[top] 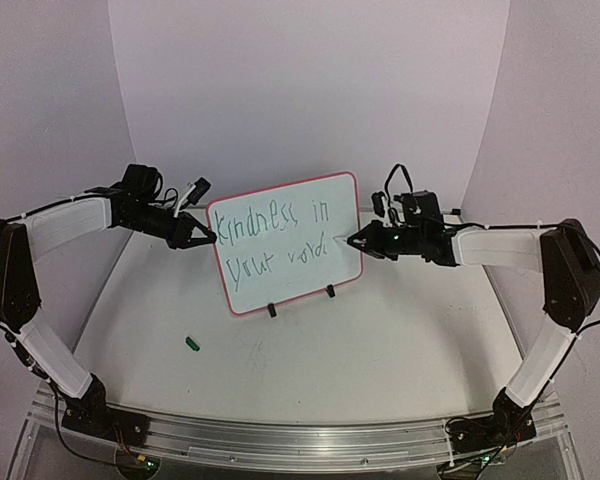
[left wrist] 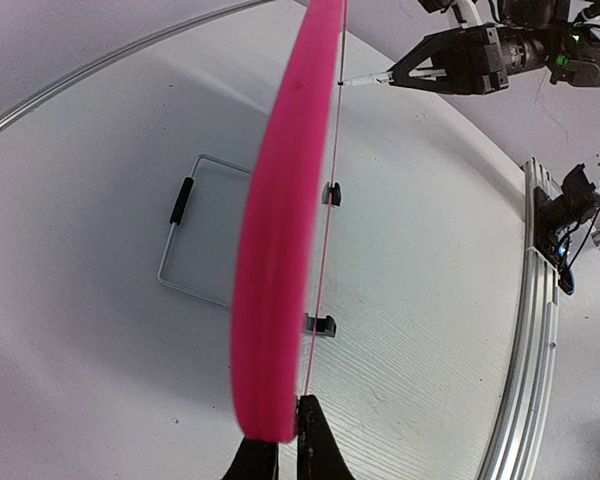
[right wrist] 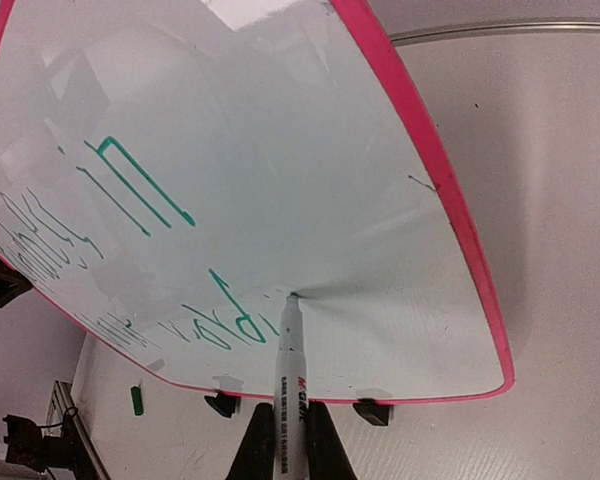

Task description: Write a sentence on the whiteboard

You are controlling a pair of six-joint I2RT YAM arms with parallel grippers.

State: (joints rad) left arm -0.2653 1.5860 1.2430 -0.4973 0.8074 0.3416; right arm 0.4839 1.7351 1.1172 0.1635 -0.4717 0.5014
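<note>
Nearest the lens in the right wrist view, the right gripper (right wrist: 283,418) is clamped on a white marker (right wrist: 288,362). The marker's tip touches the whiteboard (right wrist: 280,130) just past the last letters of the lower row. From above, that gripper (top: 357,241) meets the board's right edge about halfway up. The left gripper (top: 208,238) meets the left edge opposite it, and its wrist view shows its jaws (left wrist: 285,432) pinched on the red frame (left wrist: 280,200).

The whiteboard (top: 290,282) stands on two black feet (top: 272,310) at the middle of the table (top: 400,350), toward the curved back edge, with its right side tipped upward. The back wall rises close behind it and the side walls flank both arms. A broad stretch of table runs from the feet to the metal rail (top: 300,440) at the near edge. A small green cap (top: 192,343) lies on it left of centre.

The sentence (top: 263,219) sits in two green rows, and the last word is too scrawled to read. In the right wrist view the lettering (right wrist: 140,195) is skewed and its left part is cut off at the picture's edge. The left wrist view shows the board edge-on and blurred, so the writing face is hidden. On the back side, a wire loop with a black sleeve (left wrist: 182,200) lies flat on the table.
</note>
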